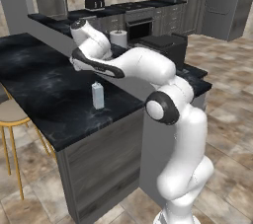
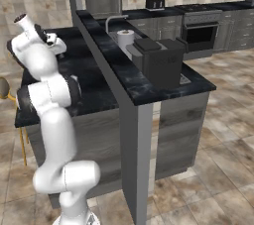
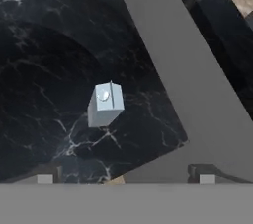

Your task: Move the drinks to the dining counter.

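The white arm rises from its base, bends at a dark-ringed elbow joint, and reaches forward and to the left in the left base view. Its forearm runs roughly level, then the wrist folds back upward. The claw (image 3: 126,178) looks downward; in the hand view its two finger tips (image 3: 45,178) stand wide apart at the bottom edge, with nothing between them. In the right base view the upper links stack nearly upright.

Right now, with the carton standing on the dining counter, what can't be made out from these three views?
- Carton print: too small in the left base view; the hand view looks down on its top.
- Dining counter: the arm hides the carton's spot in the right base view.
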{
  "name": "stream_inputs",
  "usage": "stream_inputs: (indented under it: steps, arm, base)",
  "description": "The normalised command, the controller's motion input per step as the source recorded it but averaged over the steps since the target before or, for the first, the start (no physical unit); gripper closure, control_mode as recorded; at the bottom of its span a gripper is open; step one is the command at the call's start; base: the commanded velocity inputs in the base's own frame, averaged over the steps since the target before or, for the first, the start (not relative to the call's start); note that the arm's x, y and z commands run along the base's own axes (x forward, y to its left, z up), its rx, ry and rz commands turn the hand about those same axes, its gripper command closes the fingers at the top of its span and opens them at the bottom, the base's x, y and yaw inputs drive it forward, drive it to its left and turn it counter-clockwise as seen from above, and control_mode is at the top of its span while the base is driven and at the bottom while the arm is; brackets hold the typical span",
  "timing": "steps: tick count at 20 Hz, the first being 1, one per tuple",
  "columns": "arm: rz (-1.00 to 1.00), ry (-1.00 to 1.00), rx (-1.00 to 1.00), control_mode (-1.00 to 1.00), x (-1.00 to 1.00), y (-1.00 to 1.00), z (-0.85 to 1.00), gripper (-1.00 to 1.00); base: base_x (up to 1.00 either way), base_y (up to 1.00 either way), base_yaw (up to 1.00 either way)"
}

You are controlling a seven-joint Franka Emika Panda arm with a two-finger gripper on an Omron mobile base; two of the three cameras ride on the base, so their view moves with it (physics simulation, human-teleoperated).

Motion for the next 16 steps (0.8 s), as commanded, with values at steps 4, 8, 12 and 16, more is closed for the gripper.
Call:
stream_inputs:
  steps: [4,8,12,16]
  arm:
    - [0.00,-0.61,0.05,-1.00,-1.00,-0.44,-0.41,-1.00]
    - [0.00,-0.65,0.11,-1.00,-1.00,-0.56,-0.62,-1.00]
    - [0.00,-0.58,0.22,-1.00,-1.00,-0.78,-0.10,-1.00]
    - [0.00,-0.48,0.35,-1.00,-1.00,-0.78,0.55,-1.00]
  base:
    - [0.00,0.00,0.00]
    - [0.00,0.00,0.00]
    - [0.00,0.00,0.00]
    - [0.00,0.00,0.00]
